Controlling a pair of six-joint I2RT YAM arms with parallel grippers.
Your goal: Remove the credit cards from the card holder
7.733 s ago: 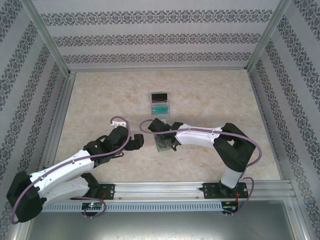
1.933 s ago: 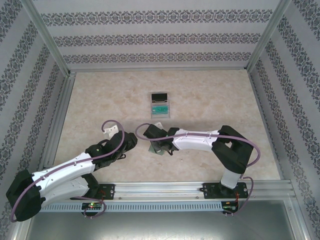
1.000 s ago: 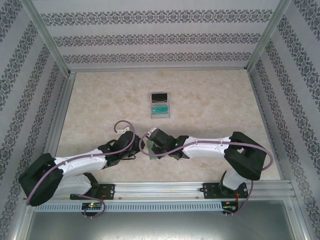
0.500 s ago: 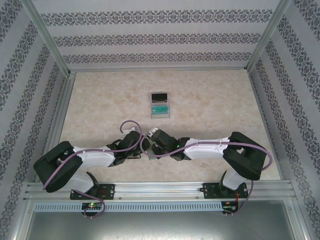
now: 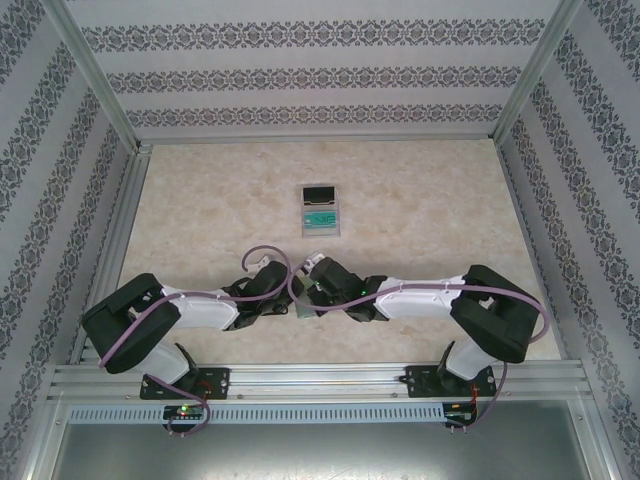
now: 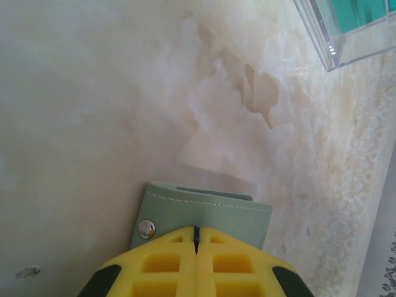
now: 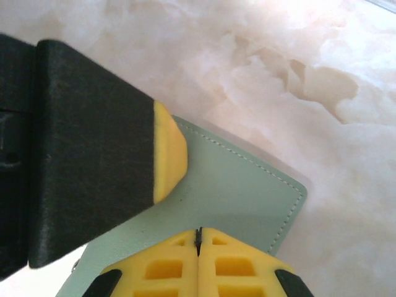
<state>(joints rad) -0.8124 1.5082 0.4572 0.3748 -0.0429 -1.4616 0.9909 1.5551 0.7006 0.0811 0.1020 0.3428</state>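
Wallet (image 5: 298, 311) is well apart from the tray (image 5: 321, 233), on its near side toward me. My left claw (image 6: 195, 230) and right claw (image 7: 198, 232) each pinch the wallet by an edge, yellow pads (image 6: 179, 247) pressed tight on it. Two cards (image 5: 320, 215) lie inside the tray.

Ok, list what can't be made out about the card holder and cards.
- Pockets of the card holder: wrist views show its outer cover; contents untellable.
- Contact under the left pincer and right pincer: hidden by their own shut tips.
- The credit cards in the tray: too small from above; cut off by left wrist frame edge.
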